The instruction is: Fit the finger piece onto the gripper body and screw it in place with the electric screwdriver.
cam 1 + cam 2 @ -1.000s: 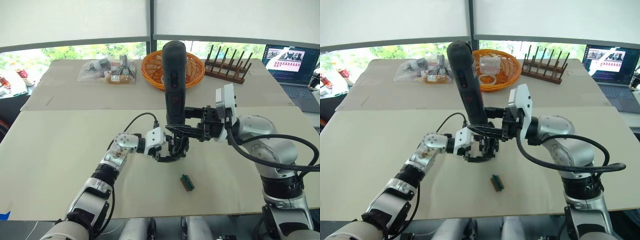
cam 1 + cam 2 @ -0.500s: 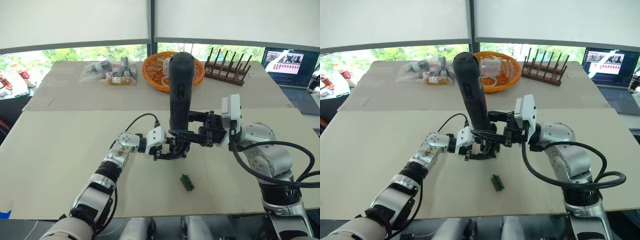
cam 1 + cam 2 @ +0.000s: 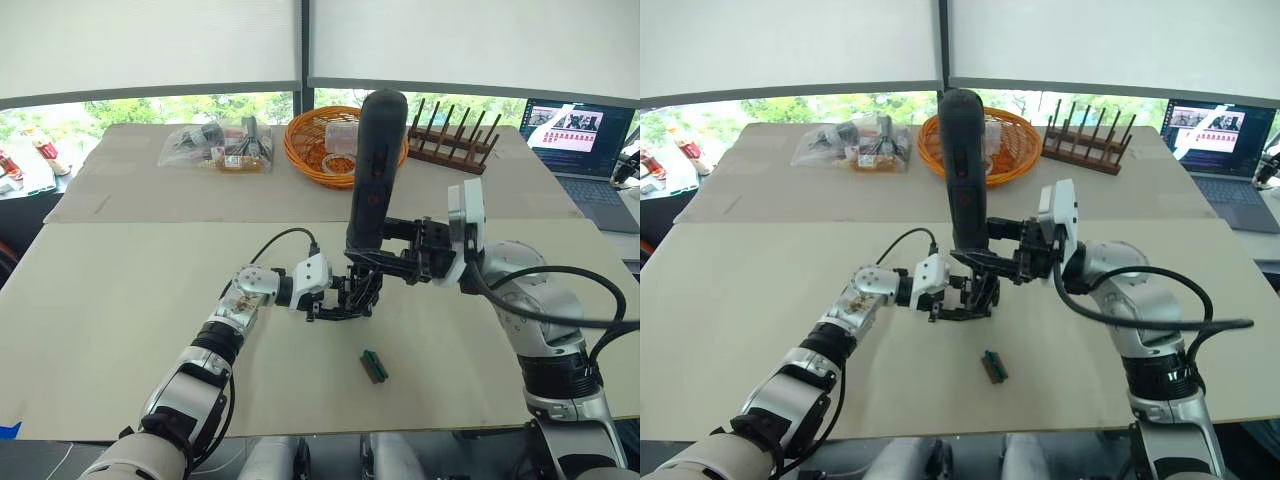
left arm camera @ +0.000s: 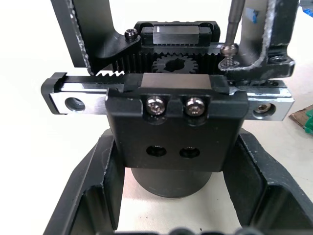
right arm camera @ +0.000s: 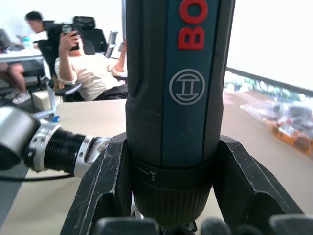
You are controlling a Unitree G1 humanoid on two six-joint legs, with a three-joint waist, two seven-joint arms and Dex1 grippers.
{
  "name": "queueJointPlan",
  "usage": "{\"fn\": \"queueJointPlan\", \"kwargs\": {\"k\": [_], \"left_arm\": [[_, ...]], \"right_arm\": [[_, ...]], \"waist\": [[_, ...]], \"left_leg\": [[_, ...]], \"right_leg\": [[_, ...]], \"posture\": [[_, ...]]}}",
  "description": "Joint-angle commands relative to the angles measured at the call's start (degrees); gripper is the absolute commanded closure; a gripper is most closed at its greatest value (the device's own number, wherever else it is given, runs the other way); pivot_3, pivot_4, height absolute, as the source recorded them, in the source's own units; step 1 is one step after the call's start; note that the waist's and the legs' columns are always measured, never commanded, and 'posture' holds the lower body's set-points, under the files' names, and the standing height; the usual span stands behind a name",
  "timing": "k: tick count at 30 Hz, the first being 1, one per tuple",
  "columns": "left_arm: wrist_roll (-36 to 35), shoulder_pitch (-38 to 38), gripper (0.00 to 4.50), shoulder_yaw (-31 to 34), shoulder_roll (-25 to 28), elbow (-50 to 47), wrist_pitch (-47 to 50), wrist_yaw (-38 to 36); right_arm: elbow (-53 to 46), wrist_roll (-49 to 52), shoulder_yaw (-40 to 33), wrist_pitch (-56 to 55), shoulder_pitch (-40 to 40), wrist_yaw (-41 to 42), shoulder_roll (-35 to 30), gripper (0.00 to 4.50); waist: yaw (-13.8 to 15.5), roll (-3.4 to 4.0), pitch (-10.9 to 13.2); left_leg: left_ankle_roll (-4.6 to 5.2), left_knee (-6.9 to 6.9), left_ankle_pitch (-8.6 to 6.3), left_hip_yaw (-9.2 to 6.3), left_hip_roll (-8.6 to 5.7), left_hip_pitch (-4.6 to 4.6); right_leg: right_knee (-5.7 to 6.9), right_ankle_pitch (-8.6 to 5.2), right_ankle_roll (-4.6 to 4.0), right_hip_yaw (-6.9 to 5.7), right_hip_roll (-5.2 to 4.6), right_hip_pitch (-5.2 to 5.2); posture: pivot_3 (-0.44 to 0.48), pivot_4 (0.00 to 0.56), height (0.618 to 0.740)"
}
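Over the last second the electric screwdriver (image 3: 372, 170), clenched in the right end effector (image 3: 385, 262), has tipped from upright to lean right. Its bit now meets a screw, seemingly on the finger piece (image 4: 266, 44). The left end effector (image 3: 345, 300) grips the gripper body (image 4: 176, 115) just above the desk (image 3: 120, 300)

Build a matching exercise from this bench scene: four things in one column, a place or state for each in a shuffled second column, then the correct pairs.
Things
1. electric screwdriver
2. gripper body
3. green-and-brown block
4. orange basket

Places or states
A. lying loose on the near table, in front of both arms
B. held nearly upright in the right gripper, its bit pointing down at a screw
C. on the far table, next to the wooden rack
D. clamped between the fingers of the left gripper, standing on the table

Pairs: 1-B, 2-D, 3-A, 4-C
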Motion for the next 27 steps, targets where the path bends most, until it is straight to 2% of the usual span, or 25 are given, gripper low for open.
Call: {"fn": "queueJointPlan", "kwargs": {"k": [1, 14, 27], "left_arm": [[0.89, -0.65, 2.2, 1.19, 1.53, -0.68, -0.15, 1.24], [0.96, -1.03, 2.2, 1.14, 1.66, -0.72, -0.1, 1.22], [1.06, -1.1, 2.2, 1.09, 1.63, -0.38, -0.28, 1.08]], "right_arm": [[3.46, -3.14, 1.33, 0.53, 1.92, -1.38, 0.46, 2.61], [0.24, -0.93, 1.33, 7.27, 2.48, -8.52, 1.62, 2.61], [-9.75, 3.83, -0.36, 11.82, 1.31, -10.23, 0.85, 2.61]], "waist": [[-0.07, 0.01, -0.01], [-0.04, 0.01, -0.01], [-0.01, 0.01, 0.0]], "left_leg": [[0.01, 0.0, 0.0, 0.0, 0.0, 0.01], [0.05, -0.02, -0.18, -0.01, 0.1, 0.01], [0.12, -0.04, -0.18, -0.01, 0.1, -0.15]], "right_leg": [[0.0, 0.01, -0.01, 0.0, -0.01, 0.0], [-0.05, 0.06, -0.07, -0.02, -0.04, -0.1], [-0.09, 0.07, -0.08, -0.03, -0.05, -0.1]], "posture": [[0.0, 0.15, 0.74], [0.0, 0.15, 0.74], [0.0, 0.15, 0.74]]}}
